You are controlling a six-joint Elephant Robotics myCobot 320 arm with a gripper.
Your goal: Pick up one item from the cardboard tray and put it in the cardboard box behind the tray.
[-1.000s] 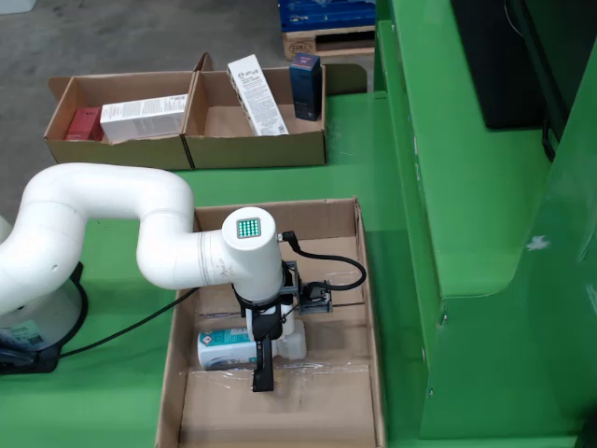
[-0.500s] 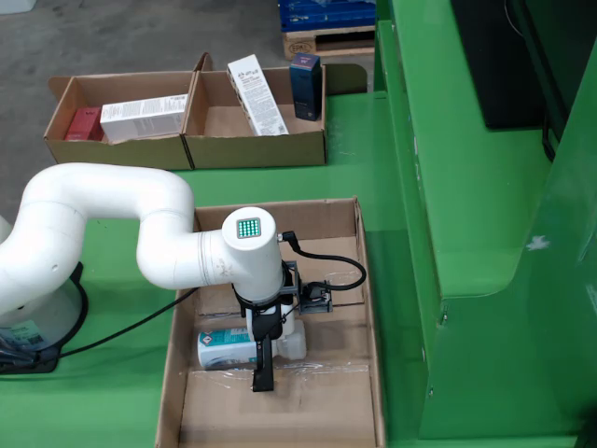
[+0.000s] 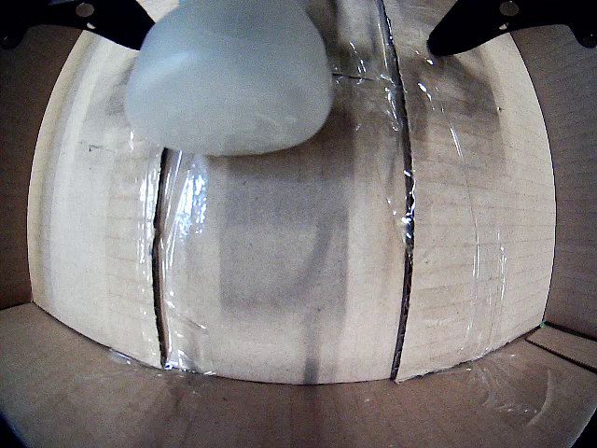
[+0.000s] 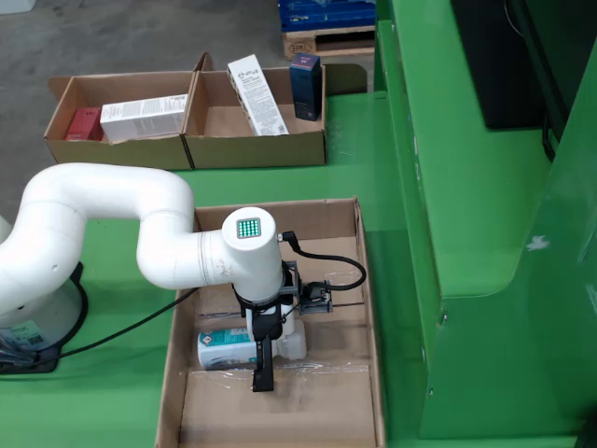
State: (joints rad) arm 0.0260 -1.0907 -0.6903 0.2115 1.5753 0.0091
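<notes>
In the overhead view my gripper hangs inside a large open cardboard box in the foreground. A white bottle with a teal label lies on its side on the box floor, right by the fingers. In the wrist view the bottle's pale rounded end fills the upper left, against the left black finger. The right finger stands well apart from it. My gripper is open. The taped box floor lies below.
Behind the box stand two cardboard trays. The right one holds a long white carton and a dark blue carton. The left one holds a white carton and a red one. A green machine frame rises on the right.
</notes>
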